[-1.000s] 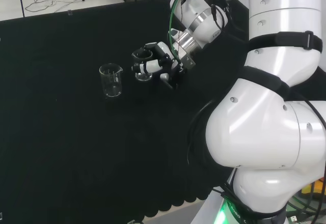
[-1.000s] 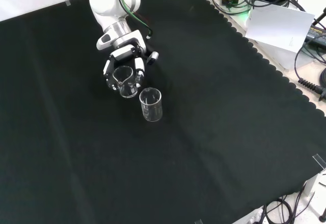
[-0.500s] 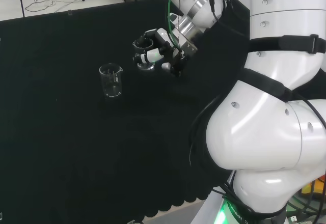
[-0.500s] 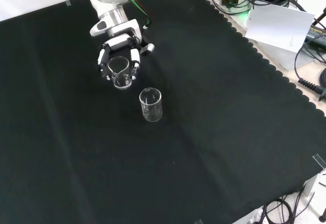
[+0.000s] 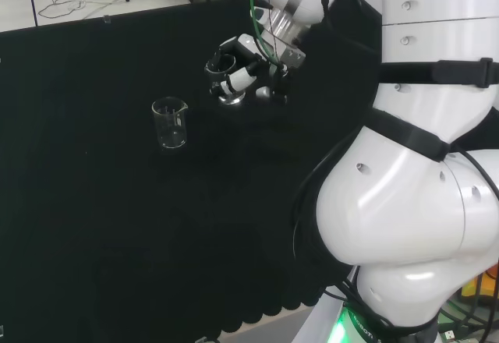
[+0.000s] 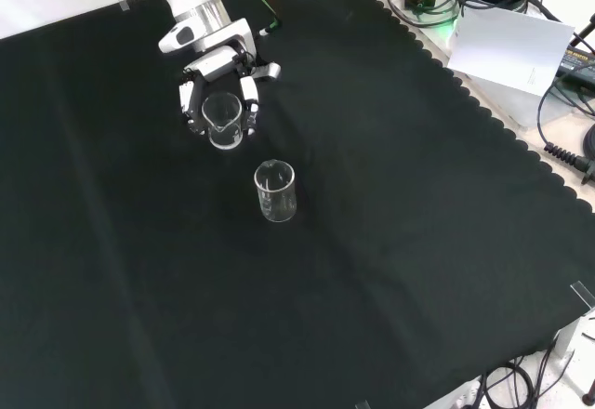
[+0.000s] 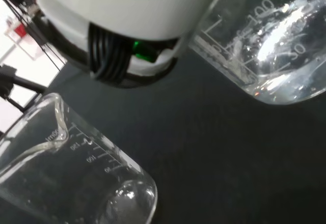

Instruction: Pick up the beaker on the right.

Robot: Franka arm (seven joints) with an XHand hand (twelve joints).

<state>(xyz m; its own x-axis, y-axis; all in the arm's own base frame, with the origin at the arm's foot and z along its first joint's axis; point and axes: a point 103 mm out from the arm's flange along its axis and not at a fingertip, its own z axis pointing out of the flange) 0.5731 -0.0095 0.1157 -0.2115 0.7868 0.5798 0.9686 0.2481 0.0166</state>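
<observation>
1. The hand [image 6: 219,102] has its fingers [image 6: 249,112] curled round a clear glass beaker [image 6: 223,119]. In the head view this held beaker [image 5: 224,86] is the right-hand one of the two on the bench.
2. The held beaker appears clear of the black cloth [image 6: 390,242]: in the head view its base hangs above the surface, up near the arm's white links [image 5: 405,226]. I judge the pick to be mostly done, with only the rise left to secure.
3. A second beaker [image 6: 275,191] stands upright on the cloth, near the hand and apart from it; in the head view it is the left beaker [image 5: 169,123].
4. Risk: the glass is smooth, so it could slide down through the curled fingers if the arm jolts or tilts while it carries.
5. Risk: the wrist view shows the held beaker [image 7: 270,46] slanted; more tilt could let it slip out towards its rim.
6. Risk: a dropped beaker would land close to the standing one and could knock it over or crack both.
7. Risk: a sideways or downward sweep towards the second beaker could clip it.
</observation>
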